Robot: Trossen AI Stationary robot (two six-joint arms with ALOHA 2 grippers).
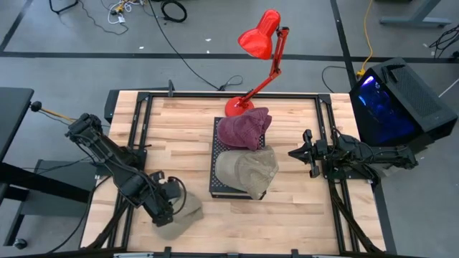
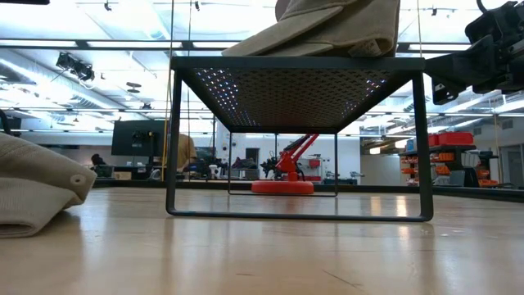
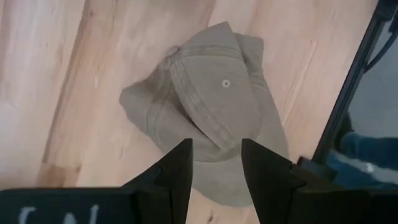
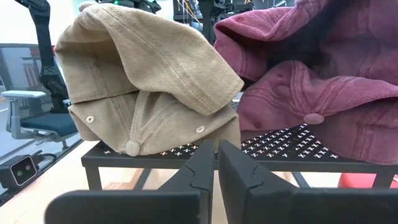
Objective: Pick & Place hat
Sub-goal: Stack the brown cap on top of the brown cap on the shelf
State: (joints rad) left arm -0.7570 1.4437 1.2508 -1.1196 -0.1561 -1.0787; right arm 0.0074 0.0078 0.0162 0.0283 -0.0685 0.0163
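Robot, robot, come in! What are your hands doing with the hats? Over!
Left gripper fingers open over the tan hat on the table, not gripping. Right gripper shut, waiting beside the black rack holding a maroon hat and a second tan hat. Path clear.

Count taken across all views. Caps: three in total. Two are tan, one on the black mesh stand (image 1: 215,183) beside the other stand cap, namely the tan cap on the stand (image 1: 247,170), and one tan cap on the table (image 1: 183,211). One maroon cap (image 1: 244,129) also on the stand. Mesh stands: one. Red desk lamps (image 1: 259,54): one. Robot arms: two.
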